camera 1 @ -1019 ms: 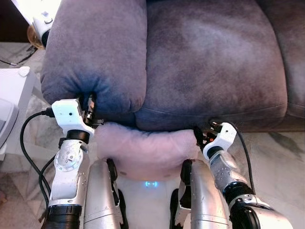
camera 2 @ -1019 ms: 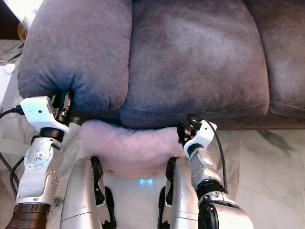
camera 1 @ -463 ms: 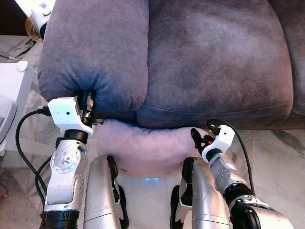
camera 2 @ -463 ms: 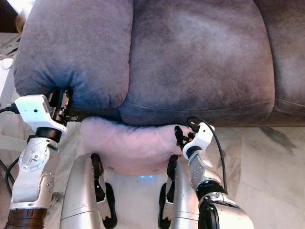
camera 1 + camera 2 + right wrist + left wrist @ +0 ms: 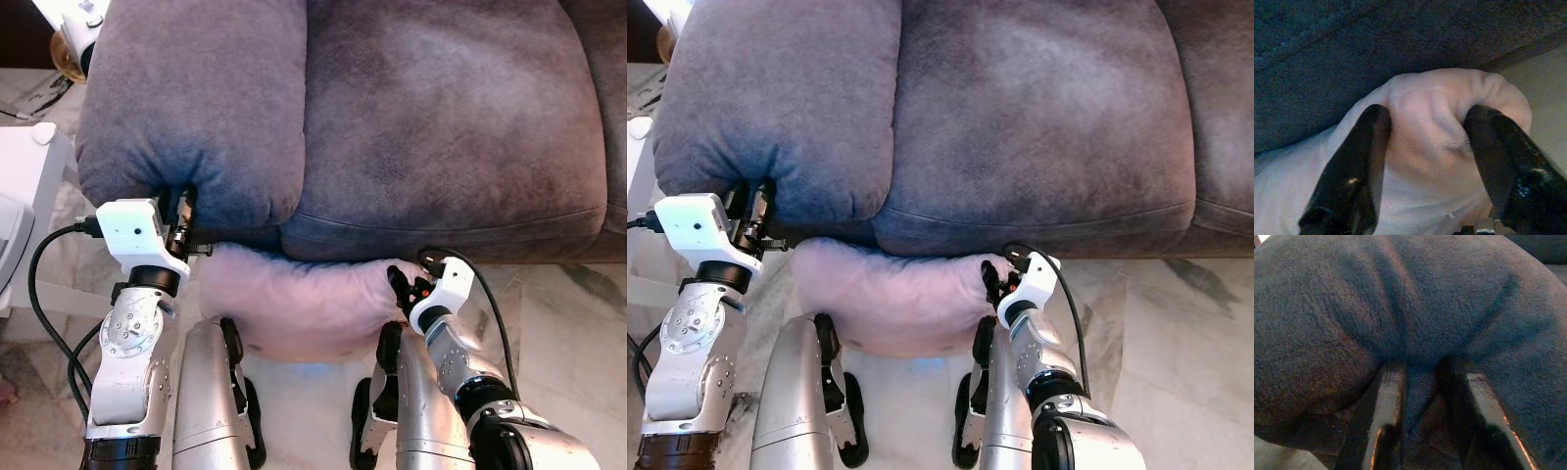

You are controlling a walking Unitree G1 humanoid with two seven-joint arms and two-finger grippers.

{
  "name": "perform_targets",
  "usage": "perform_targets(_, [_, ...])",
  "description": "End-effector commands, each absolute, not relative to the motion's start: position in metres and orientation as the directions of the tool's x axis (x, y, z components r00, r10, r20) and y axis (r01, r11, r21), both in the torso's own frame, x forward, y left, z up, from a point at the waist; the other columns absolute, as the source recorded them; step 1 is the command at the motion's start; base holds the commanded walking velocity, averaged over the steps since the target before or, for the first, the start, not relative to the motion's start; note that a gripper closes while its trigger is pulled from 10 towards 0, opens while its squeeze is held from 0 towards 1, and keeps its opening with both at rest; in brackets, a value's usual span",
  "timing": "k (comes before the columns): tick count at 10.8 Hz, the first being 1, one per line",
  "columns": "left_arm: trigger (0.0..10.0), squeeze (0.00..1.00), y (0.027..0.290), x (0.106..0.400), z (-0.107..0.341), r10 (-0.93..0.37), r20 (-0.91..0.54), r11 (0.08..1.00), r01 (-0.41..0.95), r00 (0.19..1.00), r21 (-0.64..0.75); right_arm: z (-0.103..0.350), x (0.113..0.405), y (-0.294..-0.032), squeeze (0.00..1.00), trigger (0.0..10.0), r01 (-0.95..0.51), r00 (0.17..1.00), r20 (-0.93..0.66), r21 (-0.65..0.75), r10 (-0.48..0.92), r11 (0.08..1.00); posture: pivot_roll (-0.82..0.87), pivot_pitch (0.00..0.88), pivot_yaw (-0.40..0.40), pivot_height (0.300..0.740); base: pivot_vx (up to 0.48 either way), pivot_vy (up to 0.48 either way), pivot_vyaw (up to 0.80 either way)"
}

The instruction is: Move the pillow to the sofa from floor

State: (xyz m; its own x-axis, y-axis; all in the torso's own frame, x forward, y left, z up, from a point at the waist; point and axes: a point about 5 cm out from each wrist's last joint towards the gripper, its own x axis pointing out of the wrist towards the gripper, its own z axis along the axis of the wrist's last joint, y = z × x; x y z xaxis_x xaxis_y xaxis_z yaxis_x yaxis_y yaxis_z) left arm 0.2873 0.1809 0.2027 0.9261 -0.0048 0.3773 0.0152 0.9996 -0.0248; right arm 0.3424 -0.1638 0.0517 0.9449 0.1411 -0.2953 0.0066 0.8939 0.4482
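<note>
A pale pink fluffy pillow (image 5: 294, 304) lies on the floor between my two grippers, just under the front edge of the grey sofa (image 5: 441, 117). My right gripper (image 5: 400, 284) is open at the pillow's right end; in the right wrist view both black fingers (image 5: 1364, 147) stand wide apart over the pink bulge (image 5: 1425, 127). My left gripper (image 5: 184, 211) is beside the pillow's left end and is pushed up against the front of the sofa's armrest (image 5: 196, 108). In the left wrist view a dim fold sits between the fingers (image 5: 1388, 396), with grey fabric pressing close ahead.
My silver legs (image 5: 211, 392) stand just behind the pillow on the marble floor (image 5: 558, 313). A white piece of furniture (image 5: 24, 176) stands on the left beside the armrest, and a black cable (image 5: 39, 284) loops from my left wrist.
My right gripper has moved left and slightly down, bunching the pillow's right end closer to the sofa front. The left gripper stays against the front of the armrest.
</note>
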Motion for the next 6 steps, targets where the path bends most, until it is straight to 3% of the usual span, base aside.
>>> perform_targets(1, [10.0,0.00,0.1830,0.2875,0.1676,-0.003,0.195,0.999,0.010,0.981,-0.034,0.0310,0.3280,-0.1581,0.00,0.0,0.023,0.915,-0.370,0.449,0.162,0.893,0.22,0.501,-0.006,0.523,0.000,0.000,0.00])
perform_targets(6, [10.0,0.00,0.1807,0.2881,0.1664,-0.010,0.177,0.999,0.016,0.984,-0.036,0.0279,0.3252,-0.1576,0.00,0.0,0.017,0.913,-0.373,0.447,0.169,0.895,0.22,0.497,-0.007,0.523,0.000,0.000,0.00])
